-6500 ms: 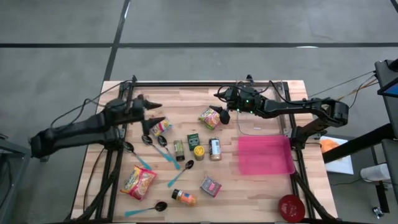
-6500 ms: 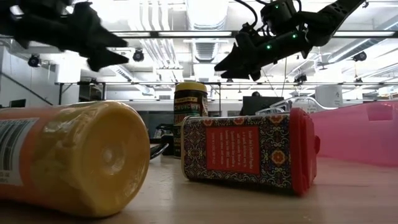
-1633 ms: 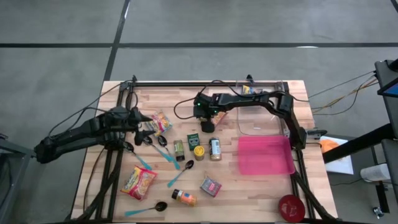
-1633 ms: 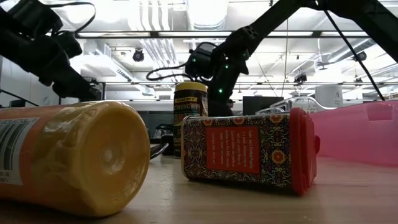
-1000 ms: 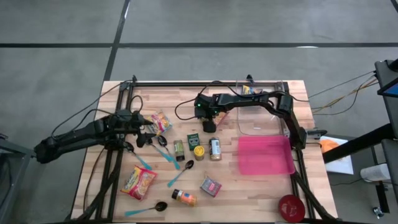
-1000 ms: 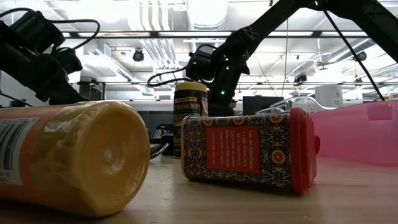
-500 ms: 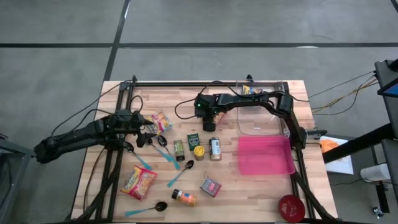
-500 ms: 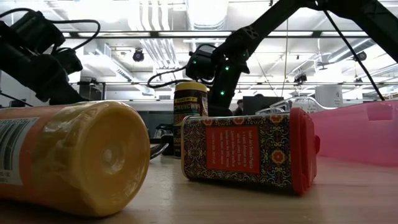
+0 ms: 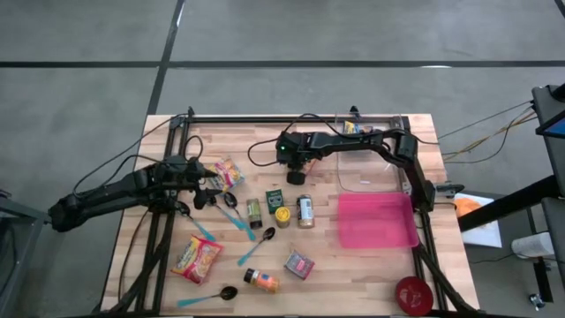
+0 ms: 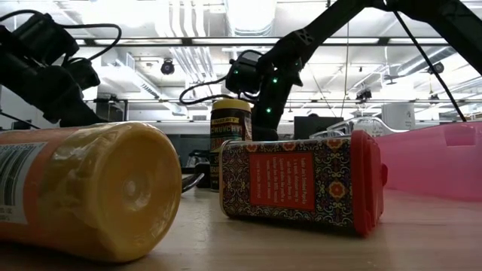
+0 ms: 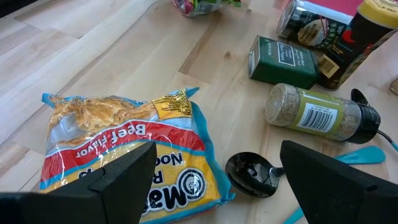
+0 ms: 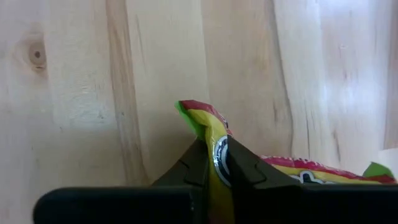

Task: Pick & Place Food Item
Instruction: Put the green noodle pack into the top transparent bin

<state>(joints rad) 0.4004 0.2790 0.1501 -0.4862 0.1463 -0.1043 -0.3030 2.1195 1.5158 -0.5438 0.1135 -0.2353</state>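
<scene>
Right gripper (image 12: 214, 163) — clenched on red-green snack packet (image 12: 211, 127). Left gripper (image 11: 214, 180) — fingers spread, over beef noodle packet (image 11: 124, 149).

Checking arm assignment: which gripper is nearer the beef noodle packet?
Left. The left gripper hovers over the noodle packet; the right gripper is farther off, pinching another packet.
</scene>
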